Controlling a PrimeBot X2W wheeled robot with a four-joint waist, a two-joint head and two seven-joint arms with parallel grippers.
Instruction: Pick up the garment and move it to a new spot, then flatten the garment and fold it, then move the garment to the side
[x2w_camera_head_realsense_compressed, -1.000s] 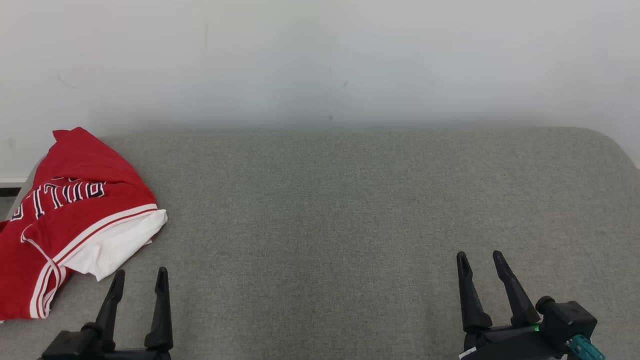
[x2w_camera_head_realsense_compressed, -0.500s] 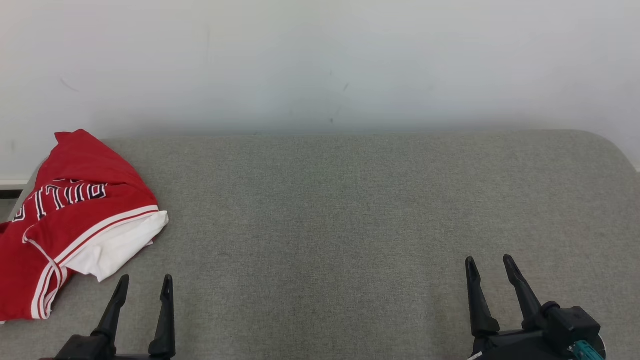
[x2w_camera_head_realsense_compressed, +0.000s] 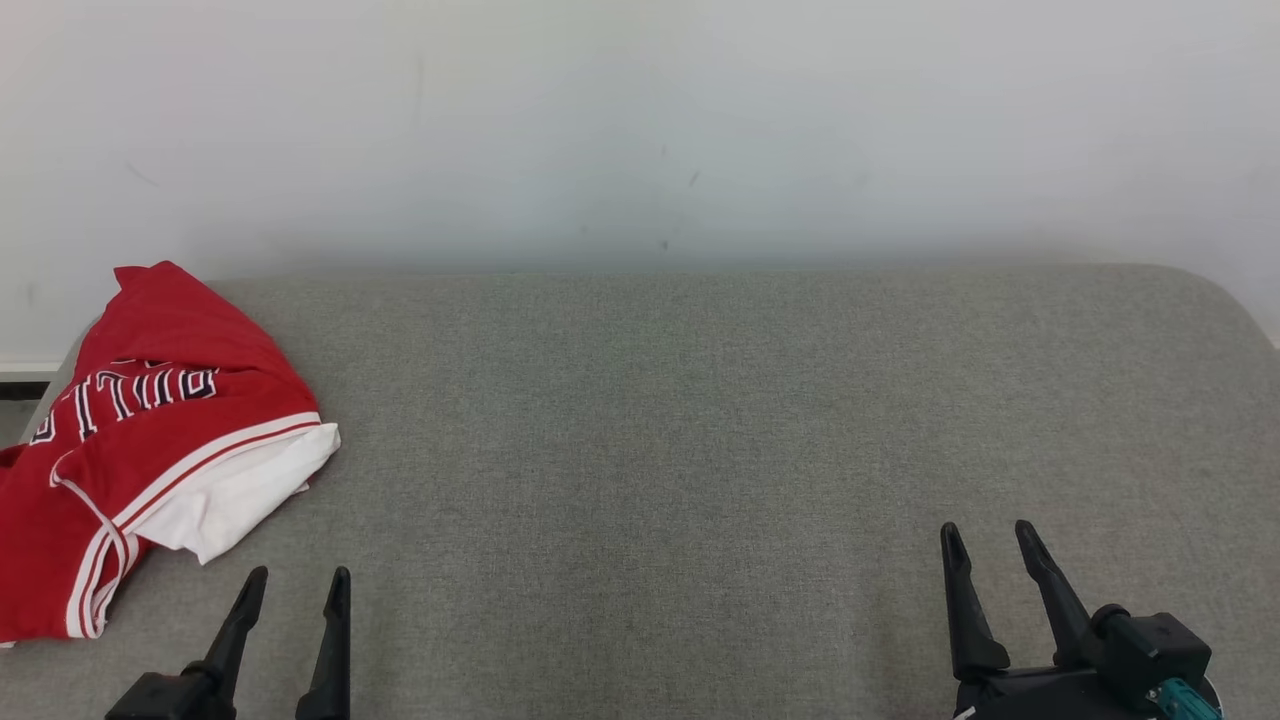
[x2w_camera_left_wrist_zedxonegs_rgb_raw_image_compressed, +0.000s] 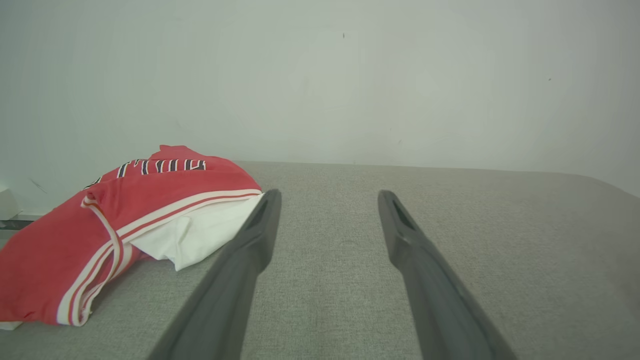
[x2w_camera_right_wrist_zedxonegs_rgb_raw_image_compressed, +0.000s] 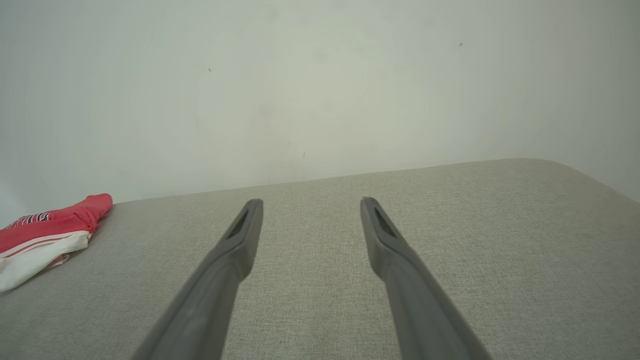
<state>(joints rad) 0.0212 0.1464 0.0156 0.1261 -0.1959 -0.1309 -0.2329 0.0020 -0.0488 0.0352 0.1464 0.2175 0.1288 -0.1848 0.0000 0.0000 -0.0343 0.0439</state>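
- Head view: a crumpled red jersey (x2w_camera_head_realsense_compressed: 150, 420) with white trim and dark lettering is seen bunched at the left end of a grey fabric-covered surface (x2w_camera_head_realsense_compressed: 650, 450), before a white wall (x2w_camera_head_realsense_compressed: 640, 120). The left gripper (x2w_camera_head_realsense_compressed: 300, 575) is held at the lower left, near the jersey's white hem, fingers spread wide with nothing between them. The right gripper (x2w_camera_head_realsense_compressed: 986, 530) is held at the lower right, well apart from the jersey, likewise spread and empty.
- Left wrist view: the left gripper (x2w_camera_left_wrist_zedxonegs_rgb_raw_image_compressed: 329, 195) is shown wide open over the surface. The jersey (x2w_camera_left_wrist_zedxonegs_rgb_raw_image_compressed: 125, 210) lies to its left, and the hem is not touched.
- Right wrist view: the right gripper (x2w_camera_right_wrist_zedxonegs_rgb_raw_image_compressed: 311, 202) is shown parted, gripping nothing. The jersey (x2w_camera_right_wrist_zedxonegs_rgb_raw_image_compressed: 45, 235) is seen far off at the left edge.
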